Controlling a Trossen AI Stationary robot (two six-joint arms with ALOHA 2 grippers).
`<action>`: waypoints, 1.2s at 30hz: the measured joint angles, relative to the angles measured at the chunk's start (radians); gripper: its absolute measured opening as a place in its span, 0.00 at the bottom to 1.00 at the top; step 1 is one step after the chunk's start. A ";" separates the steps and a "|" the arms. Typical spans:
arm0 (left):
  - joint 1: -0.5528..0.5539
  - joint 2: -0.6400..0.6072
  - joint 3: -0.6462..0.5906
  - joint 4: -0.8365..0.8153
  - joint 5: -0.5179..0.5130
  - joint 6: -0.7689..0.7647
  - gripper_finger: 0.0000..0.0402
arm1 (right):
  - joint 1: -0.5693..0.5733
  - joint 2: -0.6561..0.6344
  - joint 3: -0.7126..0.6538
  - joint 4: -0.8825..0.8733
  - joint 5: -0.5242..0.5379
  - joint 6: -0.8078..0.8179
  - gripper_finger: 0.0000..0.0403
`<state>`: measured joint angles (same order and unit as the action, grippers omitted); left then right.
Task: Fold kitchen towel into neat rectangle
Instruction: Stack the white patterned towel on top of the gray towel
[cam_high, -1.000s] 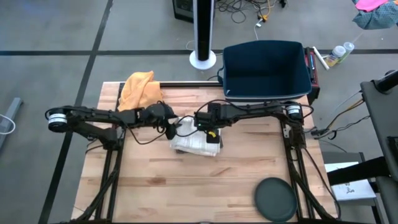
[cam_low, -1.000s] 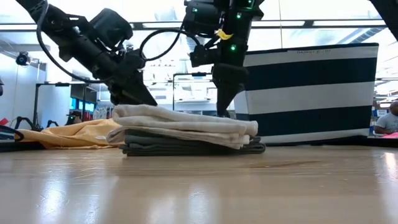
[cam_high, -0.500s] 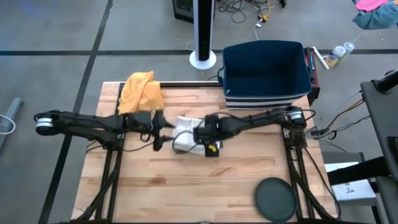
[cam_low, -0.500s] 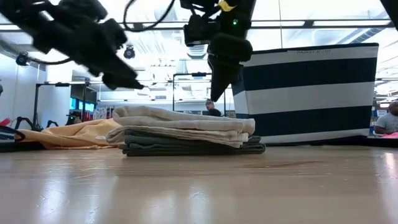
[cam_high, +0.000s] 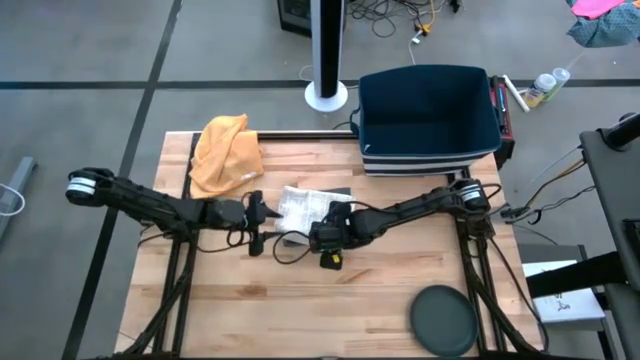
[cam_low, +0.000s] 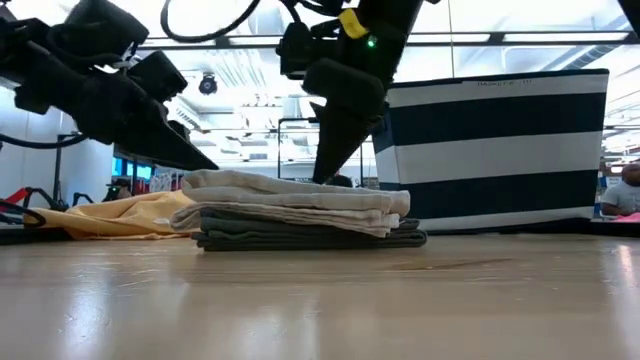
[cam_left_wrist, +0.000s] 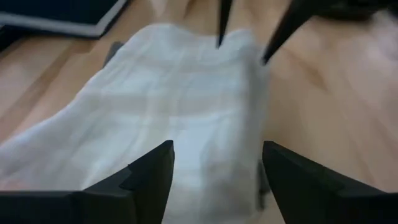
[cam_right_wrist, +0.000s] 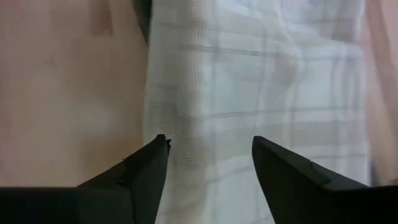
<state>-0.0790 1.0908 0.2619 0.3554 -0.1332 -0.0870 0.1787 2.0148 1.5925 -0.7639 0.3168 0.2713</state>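
Judging from how things lie, the folding itself appears done: the white kitchen towel (cam_high: 303, 207) is seen as a compact rectangle, resting on a darker folded cloth (cam_low: 300, 239) near the middle of the table (cam_high: 400, 290). The left gripper (cam_high: 256, 222) is held just beside the towel, fingers (cam_left_wrist: 149, 174) spread and empty; the right gripper (cam_high: 322, 238) is poised at its near edge, fingers (cam_right_wrist: 140, 177) likewise released. Next, only a check of the edges and a clear retreat seem called for.
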 joint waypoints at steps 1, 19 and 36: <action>0.000 0.017 0.000 0.024 0.003 0.000 0.58 | 0.000 0.000 -0.001 -0.012 -0.001 0.011 0.52; -0.016 0.248 0.074 0.090 -0.026 0.135 0.58 | 0.000 -0.001 -0.010 -0.219 -0.138 0.099 0.29; -0.016 0.208 0.197 -0.198 -0.120 0.143 0.41 | 0.000 -0.001 -0.012 -0.214 -0.134 0.105 0.28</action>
<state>-0.0948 1.2984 0.4591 0.1573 -0.2531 0.0561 0.1787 2.0136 1.5806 -0.9778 0.1833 0.3761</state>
